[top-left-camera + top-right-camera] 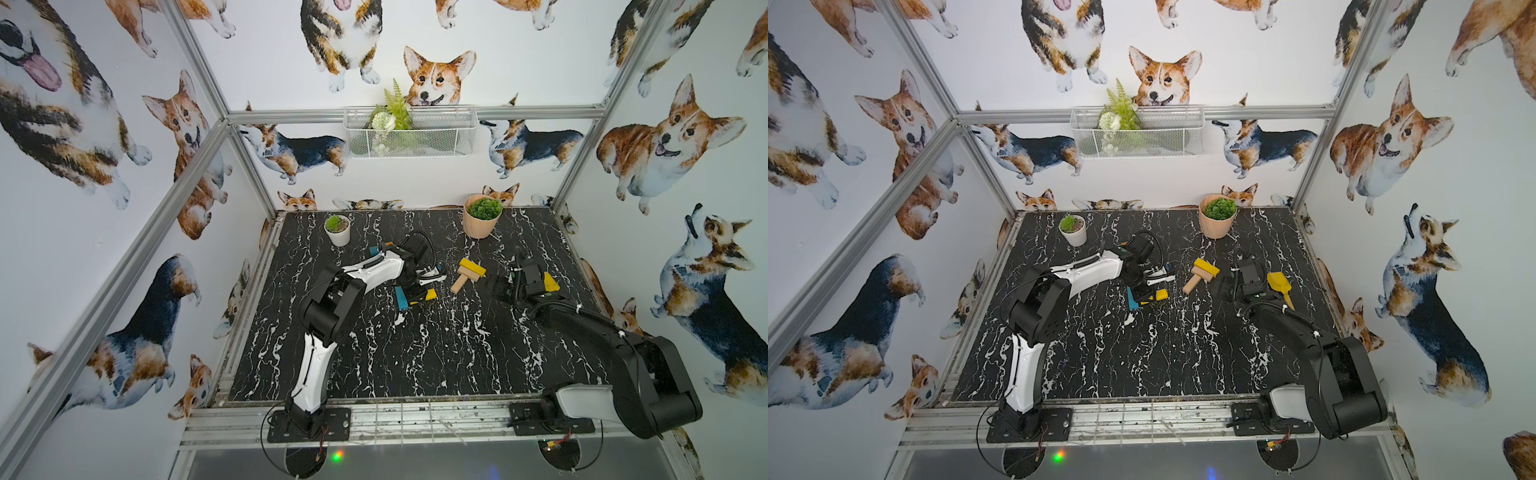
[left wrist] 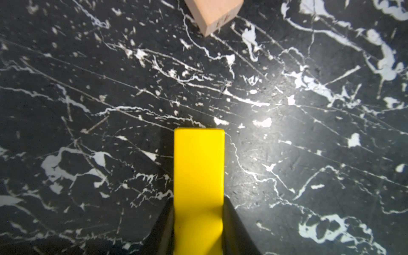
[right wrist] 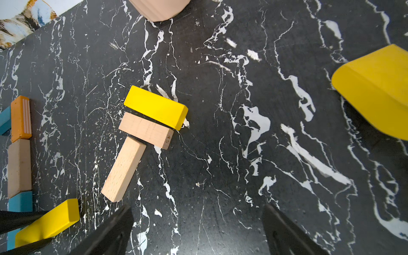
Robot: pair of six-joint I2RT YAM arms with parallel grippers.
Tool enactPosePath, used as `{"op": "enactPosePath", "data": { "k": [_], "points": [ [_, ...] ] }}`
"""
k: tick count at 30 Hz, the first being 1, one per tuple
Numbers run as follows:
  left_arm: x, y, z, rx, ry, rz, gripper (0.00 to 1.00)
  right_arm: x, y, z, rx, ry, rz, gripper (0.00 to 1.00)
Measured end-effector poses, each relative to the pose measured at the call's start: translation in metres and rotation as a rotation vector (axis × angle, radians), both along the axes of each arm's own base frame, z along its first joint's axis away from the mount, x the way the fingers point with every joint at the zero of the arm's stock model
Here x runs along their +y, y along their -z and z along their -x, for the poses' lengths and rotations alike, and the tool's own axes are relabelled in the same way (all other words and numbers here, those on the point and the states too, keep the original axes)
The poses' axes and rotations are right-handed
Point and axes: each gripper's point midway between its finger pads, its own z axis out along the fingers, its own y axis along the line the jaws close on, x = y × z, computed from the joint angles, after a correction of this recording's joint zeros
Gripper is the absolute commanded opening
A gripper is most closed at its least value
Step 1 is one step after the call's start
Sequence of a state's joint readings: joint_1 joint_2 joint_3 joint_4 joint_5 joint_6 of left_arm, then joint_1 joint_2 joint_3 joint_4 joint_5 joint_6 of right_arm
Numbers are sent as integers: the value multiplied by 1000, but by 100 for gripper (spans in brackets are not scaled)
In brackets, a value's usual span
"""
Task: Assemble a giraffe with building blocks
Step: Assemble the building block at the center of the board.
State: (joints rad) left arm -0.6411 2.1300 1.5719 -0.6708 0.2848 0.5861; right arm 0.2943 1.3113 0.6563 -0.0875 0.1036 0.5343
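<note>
In a top view, a black marble-patterned tabletop (image 1: 415, 353) is enclosed by corgi-printed walls (image 1: 436, 79). In the left wrist view, a yellow block (image 2: 198, 167) is seen clamped in the left gripper (image 2: 198, 198). In the right wrist view, the right gripper (image 3: 198, 212) is spread wide with nothing held, near a loose yellow block (image 3: 155, 107), a tan block (image 3: 143, 129) stamped "45" and a second tan block (image 3: 123, 170); an orange-tan-teal row (image 3: 19, 165) is laid beside the held block.

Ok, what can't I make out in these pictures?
Orange, tan and teal wooden bars in a row: cut by the right wrist view's edge; mostly under the left arm in both top views.
Long yellow wooden bar in the left hand: rear end leaves the left wrist view; contact with the black marble-patterned table unclear.
Yellow shovel-like tool: cut off by the right wrist view's edge.
</note>
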Motion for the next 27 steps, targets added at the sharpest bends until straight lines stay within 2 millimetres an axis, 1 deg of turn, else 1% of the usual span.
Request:
{"op": "enactPosePath", "data": {
  "k": [9, 21, 23, 24, 25, 26, 27],
  "points": [
    [0, -1, 1, 1, -3, -4, 27, 0, -2, 0, -5, 1, -1, 95],
    [2, -4, -1, -7, -7, -20, 32, 0, -3, 0, -9, 1, -2, 95],
    [1, -3, -2, -8, -7, -21, 35, 0, -3, 0, -11, 1, -2, 95],
    [0, -2, -2, -7, -6, -26, 39, 0, -4, 0, -12, 1, -3, 95],
    [0, -1, -1, -4, -5, -30, 51, 0, -4, 0, -12, 1, -3, 95],
    [0, -1, 0, -2, -4, -31, 55, 0, -4, 0, -12, 2, -2, 95],
    [-1, -1, 0, 0, -3, -33, 56, 0, -4, 0, -12, 2, -2, 95]
  ]
}}
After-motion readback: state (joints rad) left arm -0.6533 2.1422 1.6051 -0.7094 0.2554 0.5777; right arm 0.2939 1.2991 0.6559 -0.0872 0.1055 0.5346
